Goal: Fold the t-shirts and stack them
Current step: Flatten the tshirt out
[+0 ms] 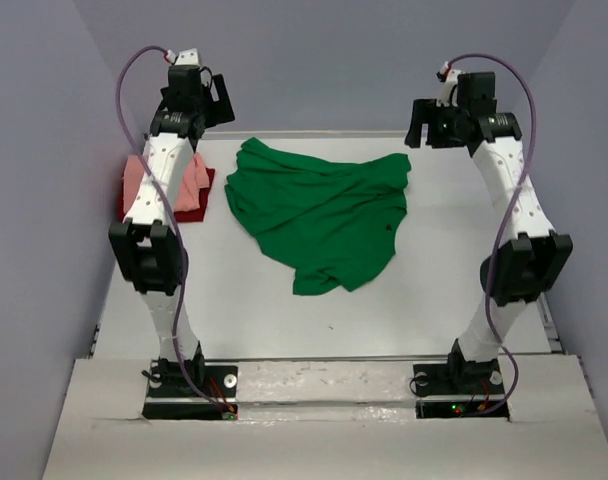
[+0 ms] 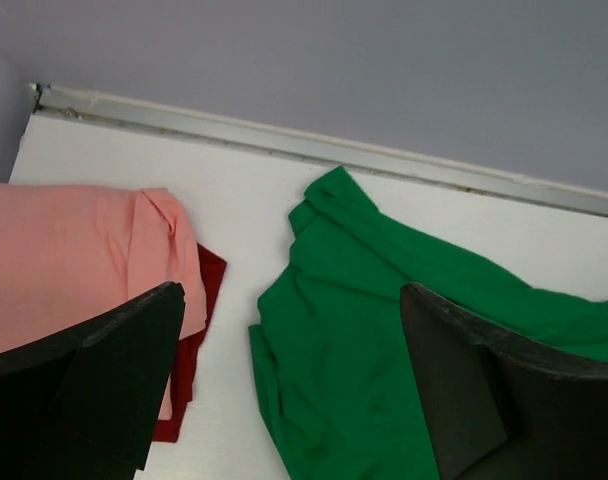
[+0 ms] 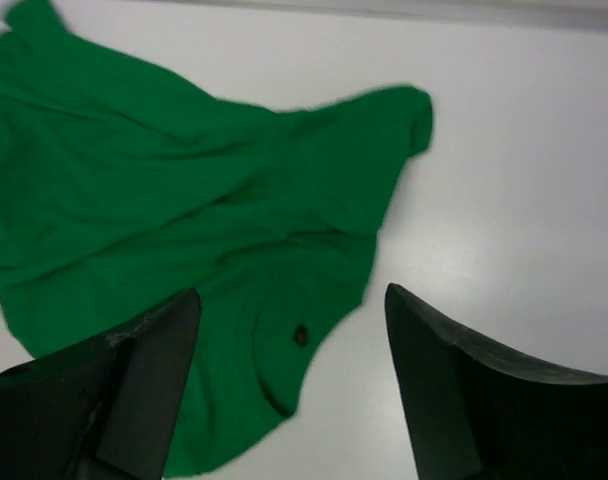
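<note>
Left tool and right tool hang wide open and empty above the counter. The green shirt lies crumpled mid-counter; the pink shirt sits folded on the red shirt at left. Folding the green one seems the step in hand, so the next move likely calls for pinching two edges and spreading it flat.

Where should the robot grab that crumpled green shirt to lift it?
Probably its two far corners, one per arm, from straight above. The green t-shirt lies rumpled but low on the table, and those corners poke out, clear of the pink shirt.
</note>
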Controlling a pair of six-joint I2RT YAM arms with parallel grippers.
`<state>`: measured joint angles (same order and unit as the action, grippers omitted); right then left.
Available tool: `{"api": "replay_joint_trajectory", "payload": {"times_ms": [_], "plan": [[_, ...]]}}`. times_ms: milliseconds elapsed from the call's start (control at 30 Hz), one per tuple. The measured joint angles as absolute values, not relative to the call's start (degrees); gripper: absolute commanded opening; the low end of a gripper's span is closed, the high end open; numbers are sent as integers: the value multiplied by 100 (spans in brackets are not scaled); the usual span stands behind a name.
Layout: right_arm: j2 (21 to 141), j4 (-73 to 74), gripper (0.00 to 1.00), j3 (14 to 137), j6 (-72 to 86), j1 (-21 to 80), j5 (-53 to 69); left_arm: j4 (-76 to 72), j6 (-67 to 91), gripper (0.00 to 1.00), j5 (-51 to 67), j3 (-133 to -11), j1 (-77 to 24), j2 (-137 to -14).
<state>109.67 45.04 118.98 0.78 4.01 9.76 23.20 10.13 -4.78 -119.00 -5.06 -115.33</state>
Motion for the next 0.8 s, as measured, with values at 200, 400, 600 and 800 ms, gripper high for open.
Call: {"api": "replay_joint_trajectory", "payload": {"times_ms": [200,400,600,800], "plan": [[8108,3684,0,8278,851,1680,1610,2104,1170,93,-626,-9677,-978,-9139],[7363,3367,0,5625,1798,2853,2018,2121,1249,43,-735,-8582,-1039,-8355],[7397,3385,0,5199,2300,2952,1953,2401,1339,10,-762,-8385,-1098,-8379],[8434,3253,0,6154,2272,3223,1905,2477,1406,0,-788,-8619,-1507,-8379]]}}
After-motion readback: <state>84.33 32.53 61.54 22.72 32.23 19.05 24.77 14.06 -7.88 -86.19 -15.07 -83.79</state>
